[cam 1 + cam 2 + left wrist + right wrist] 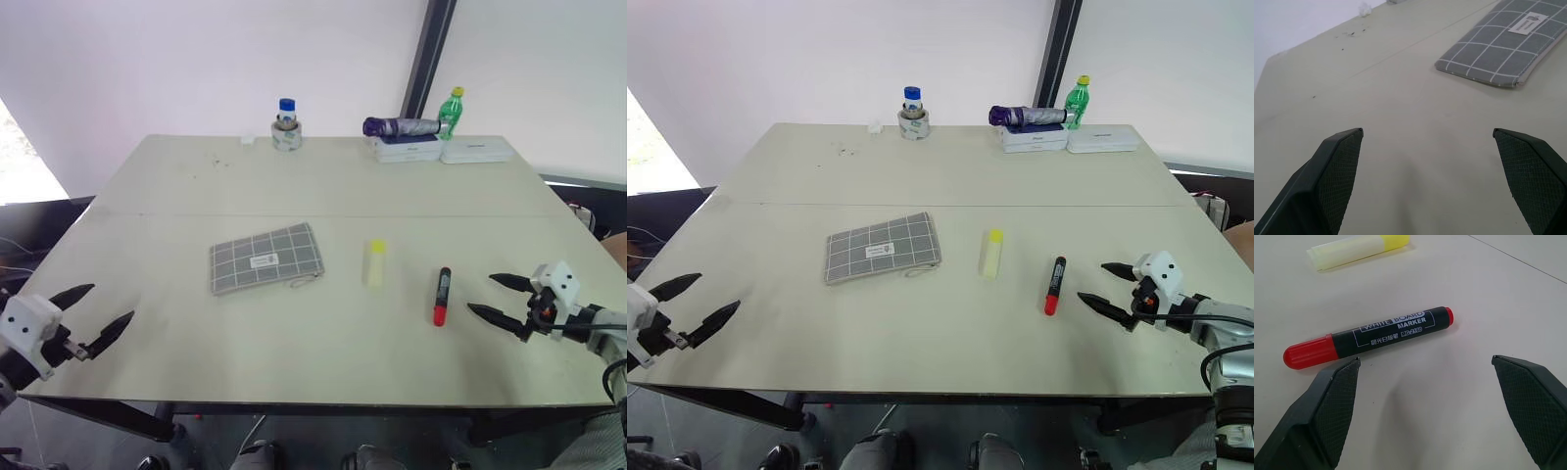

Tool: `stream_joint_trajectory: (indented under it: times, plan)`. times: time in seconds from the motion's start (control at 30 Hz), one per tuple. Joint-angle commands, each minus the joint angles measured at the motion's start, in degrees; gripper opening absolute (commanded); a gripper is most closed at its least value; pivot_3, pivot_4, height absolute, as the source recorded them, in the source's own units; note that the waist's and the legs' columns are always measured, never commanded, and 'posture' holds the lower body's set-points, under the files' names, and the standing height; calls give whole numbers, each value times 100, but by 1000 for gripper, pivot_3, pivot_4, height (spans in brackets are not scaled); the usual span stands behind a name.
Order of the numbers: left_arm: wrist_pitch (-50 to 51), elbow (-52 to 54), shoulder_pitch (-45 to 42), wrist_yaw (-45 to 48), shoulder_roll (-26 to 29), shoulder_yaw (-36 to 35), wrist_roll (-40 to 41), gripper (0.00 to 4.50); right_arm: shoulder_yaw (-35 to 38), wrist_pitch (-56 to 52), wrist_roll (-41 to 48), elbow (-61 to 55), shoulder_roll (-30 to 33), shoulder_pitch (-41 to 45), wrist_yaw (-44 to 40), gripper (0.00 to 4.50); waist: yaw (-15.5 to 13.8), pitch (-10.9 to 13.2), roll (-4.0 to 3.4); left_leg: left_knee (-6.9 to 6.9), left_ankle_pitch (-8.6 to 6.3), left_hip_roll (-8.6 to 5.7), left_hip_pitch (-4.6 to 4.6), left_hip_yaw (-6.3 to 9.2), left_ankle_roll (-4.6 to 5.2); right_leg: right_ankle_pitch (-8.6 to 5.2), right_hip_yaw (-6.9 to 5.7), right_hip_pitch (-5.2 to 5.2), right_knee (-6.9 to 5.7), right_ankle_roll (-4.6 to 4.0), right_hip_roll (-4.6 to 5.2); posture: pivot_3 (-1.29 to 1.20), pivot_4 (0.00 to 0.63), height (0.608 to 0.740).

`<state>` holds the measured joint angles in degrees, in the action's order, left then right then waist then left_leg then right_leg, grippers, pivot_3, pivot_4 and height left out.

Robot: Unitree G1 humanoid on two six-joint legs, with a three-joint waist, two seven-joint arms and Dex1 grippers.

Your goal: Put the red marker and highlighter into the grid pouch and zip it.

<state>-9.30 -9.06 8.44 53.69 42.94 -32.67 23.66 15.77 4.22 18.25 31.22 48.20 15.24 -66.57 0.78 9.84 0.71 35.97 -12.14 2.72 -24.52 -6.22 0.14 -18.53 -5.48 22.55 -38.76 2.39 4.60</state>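
Observation:
The grey grid pouch lies flat on the table's middle, label up, its pull cord trailing at its right corner. To its right lies the pale yellow highlighter, and further right the red marker, black-barrelled with its red cap toward me. My right gripper hovers open just right of the marker, fingers pointing at it; the marker fills the right wrist view. My left gripper stands open at the table's near left edge, well left of the pouch.
Along the table's far edge stand a blue-capped jar, two white boxes, a folded purple umbrella and a green bottle. A dark post rises behind.

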Motion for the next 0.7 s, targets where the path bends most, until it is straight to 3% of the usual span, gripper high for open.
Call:
stream_joint_trajectory:
  times: [0.03,0.2,0.3,0.53,0.7]
  plan:
    - [-104,-9,-86,-60,78,-28,-49,4485,46,74,37,-104,-5,129,53,4480,1,0,0,0,0,0,0,0,1,0,0,0,0,0,0,0,150,737]
    - [-569,-257,-281,-266,161,102,-533,4485,9,-212,131,-345,-146,316,204,4480,1,0,0,0,1,0,0,-1,2,1,-1,-1,0,1,-1,0,150,737]
    - [-1119,-668,-567,-541,281,241,-1034,4500,-9,-519,227,-660,-372,552,469,3562,5,3,-5,0,2,0,0,-2,3,2,-1,0,0,2,-3,0,150,737]
    - [-2271,-1922,-1634,-765,548,1066,-1841,4500,-948,-806,-137,-1782,-1879,1386,1571,29,22,4,-6,-1,4,3,-1,-6,5,4,-2,2,-6,5,-9,0,150,737]
    - [-3170,-2785,-2295,-1139,734,1671,-2607,4500,-1839,-576,-1280,-1258,-2704,1952,2706,29,-6,4,-3,3,1,-1,-9,-15,11,3,-3,6,-2,8,-7,0,150,737]
